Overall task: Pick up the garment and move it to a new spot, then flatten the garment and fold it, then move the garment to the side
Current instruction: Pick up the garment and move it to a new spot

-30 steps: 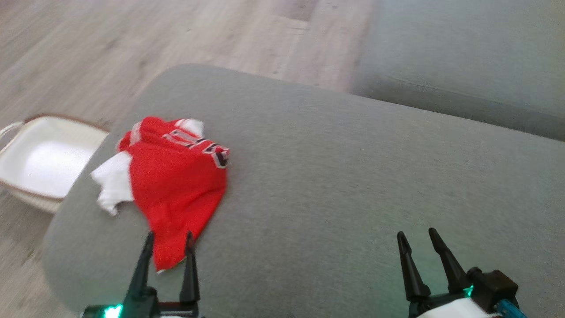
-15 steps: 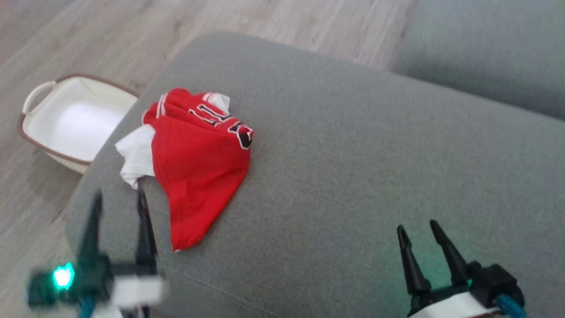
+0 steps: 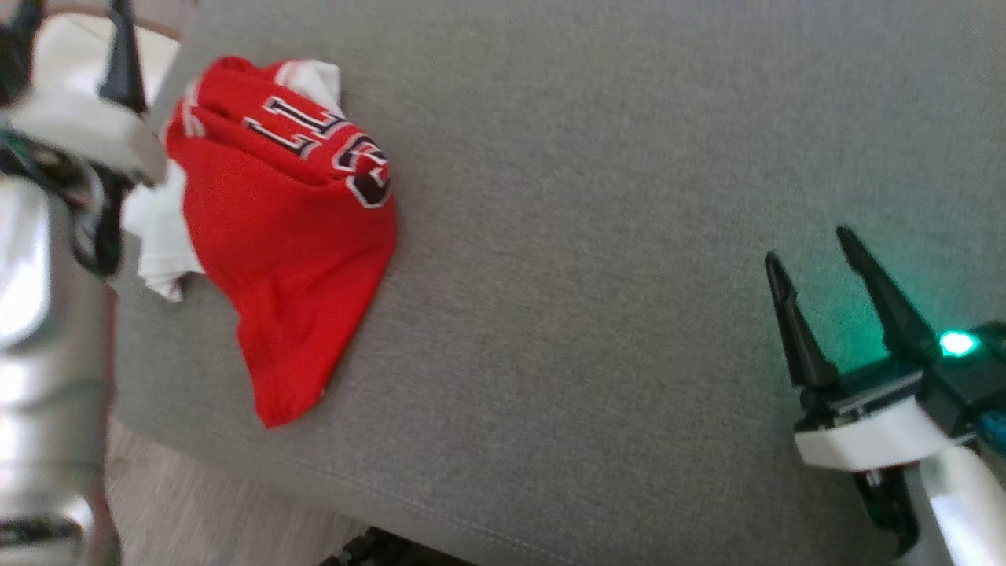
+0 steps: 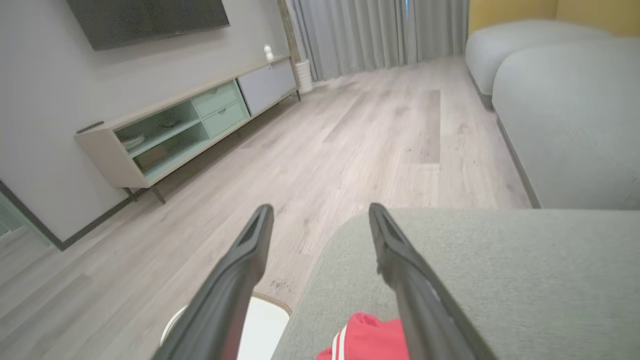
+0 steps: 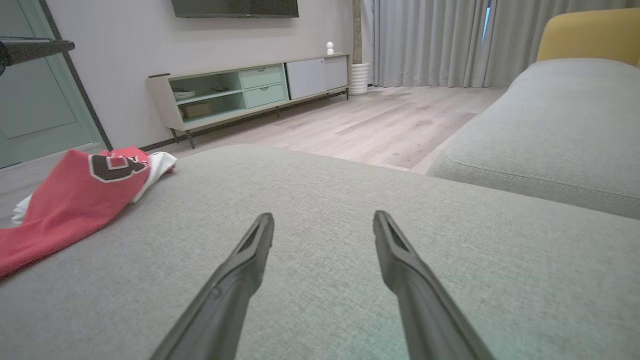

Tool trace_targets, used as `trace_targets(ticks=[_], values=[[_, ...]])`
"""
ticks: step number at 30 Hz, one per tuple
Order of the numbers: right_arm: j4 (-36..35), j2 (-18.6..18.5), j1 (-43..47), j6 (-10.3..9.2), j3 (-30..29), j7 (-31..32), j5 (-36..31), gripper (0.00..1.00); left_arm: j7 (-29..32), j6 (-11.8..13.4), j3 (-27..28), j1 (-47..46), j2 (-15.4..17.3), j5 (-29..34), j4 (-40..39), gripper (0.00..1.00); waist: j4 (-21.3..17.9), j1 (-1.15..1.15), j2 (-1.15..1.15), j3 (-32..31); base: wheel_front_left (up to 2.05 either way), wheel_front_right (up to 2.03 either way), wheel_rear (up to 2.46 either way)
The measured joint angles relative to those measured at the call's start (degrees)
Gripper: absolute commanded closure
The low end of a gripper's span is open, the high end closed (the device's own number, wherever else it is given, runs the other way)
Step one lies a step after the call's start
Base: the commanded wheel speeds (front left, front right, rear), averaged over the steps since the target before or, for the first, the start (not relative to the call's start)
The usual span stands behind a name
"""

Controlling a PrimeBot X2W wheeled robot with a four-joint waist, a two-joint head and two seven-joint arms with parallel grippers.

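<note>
The left gripper point(image 4: 320, 212), fingers apart and empty, has swung off the near tip of the garment point(image 3: 291, 228), where it stood a second ago, to the outer edge of the grey sofa cushion point(image 3: 629, 236). The head camera has dipped and turned too, so part of the shift is the view's own. The gripper points almost level out over the wooden floor point(image 4: 350, 140). The crumpled jersey lies just below and to the right of its fingers, and the white basket point(image 4: 262, 325) sits under its left one. The pickup looks not yet begun, and the wrist must probably tip down first. Its pale forearm point(image 3: 31, 330) rises steeply. The right gripper point(image 3: 809, 245), also spread and empty, hovers over bare cushion, with the garment well off to its left.
</note>
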Motion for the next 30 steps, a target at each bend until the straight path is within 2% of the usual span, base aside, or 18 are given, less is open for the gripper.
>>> trace_targets(ticks=[4, 9, 14, 15, 16, 19, 23, 26, 30], values=[[-2.22, -1.78, -2.71, 0.0, 0.99, -0.01, 0.0, 0.0, 7.45, -0.93, 0.62, -7.83, 1.88, -2.25, 11.04, 0.0, -2.02, 0.0, 0.0, 4.52, 0.0, 0.0, 0.0], [-3.61, -2.22, -3.49, 0.0, 1.18, -0.09, 0.0, 0.0, 15.26, -1.55, 1.03, -10.38, 2.89, -5.71, 22.02, 0.0, -5.7, -0.02, 0.0, 7.87, 0.0, 0.0, 0.0], [-5.06, -2.41, -3.64, 0.0, 0.71, -0.33, 0.0, 0.0, 15.01, -1.99, 1.98, -10.93, 3.3, -7.9, 27.41, 0.0, -8.13, -0.02, 0.0, 10.81, 0.0, 0.0, 0.0], [-5.49, -2.42, -3.77, 0.0, 0.65, -0.33, -0.01, 0.0, 14.35, -1.99, 2.46, -11.29, 3.25, -8.91, 28.11, 0.27, -8.45, -0.02, 0.0, 11.35, 0.0, 0.0, 0.0], [-5.82, -2.42, -3.91, 0.0, 0.62, -0.37, -0.11, 0.0, 13.32, -2.0, 2.54, -11.63, 3.24, -9.56, 28.52, 1.0, -8.7, -0.03, 0.0, 11.8, 0.0, 0.0, 0.0], [-6.22, -2.42, -4.32, 0.0, 0.43, -0.56, -0.49, 0.0, 5.11, -2.0, 2.46, -12.57, 3.28, -9.64, 28.15, 1.0, -9.07, -0.02, 0.0, 12.57, 0.0, 0.0, 0.0], [-5.16, -2.27, -4.48, 0.0, 0.65, -0.56, -0.49, 0.0, -6.64, -2.0, 0.46, -16.09, 4.57, -6.17, 25.52, 1.0, -9.0, -0.03, 0.0, 11.13, 0.0, 0.0, 0.0], [-3.37, -1.44, -4.59, 0.0, 1.41, -0.54, -0.4, 0.0, -11.14, -2.0, -2.19, -20.37, 5.73, -3.36, 23.62, 1.0, -9.08, -0.03, 0.0, 8.86, 0.0, 0.0, 0.0], [-1.66, 1.58, -4.59, 0.0, 2.94, -0.48, 0.67, 0.0, -13.16, -2.01, -6.75, -24.87, 6.19, -0.47, 20.13, 1.0, -9.75, -0.03, 0.0, 4.55, 0.0, 0.0, 0.0]])
